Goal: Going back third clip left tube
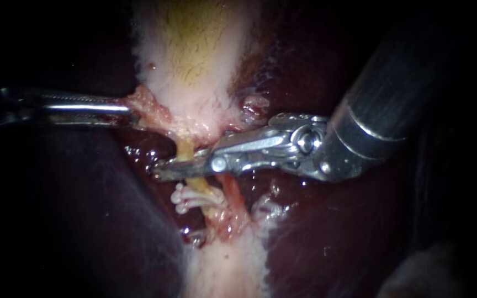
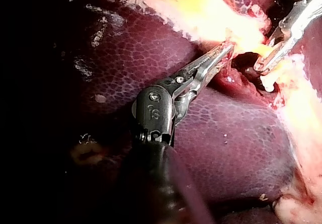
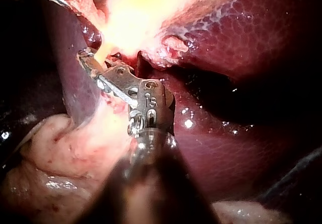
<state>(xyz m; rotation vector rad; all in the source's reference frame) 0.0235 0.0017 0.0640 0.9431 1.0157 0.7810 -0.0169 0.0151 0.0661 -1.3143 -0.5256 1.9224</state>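
The pale gallbladder (image 1: 194,60) hangs between dark liver lobes (image 1: 73,209). From its lower end a yellowish left tube (image 1: 185,150) and a redder right tube (image 1: 232,194) run down. White clips (image 1: 190,200) sit on the left tube. My right instrument (image 1: 164,169) comes in from the upper right. Its jaws stand a little open astride the left tube, just above the clips. My left instrument (image 1: 131,109) is shut on ragged pink tissue (image 1: 149,105) at the gallbladder's edge and holds it to the left. The left wrist view shows its jaws (image 2: 225,52) on that tissue.
Liver (image 2: 236,148) surrounds the site on both sides. White fatty tissue (image 1: 224,265) lies below the clips. A small wet pocket (image 1: 144,152) opens left of the tubes. The right shaft (image 1: 382,110) fills the upper right.
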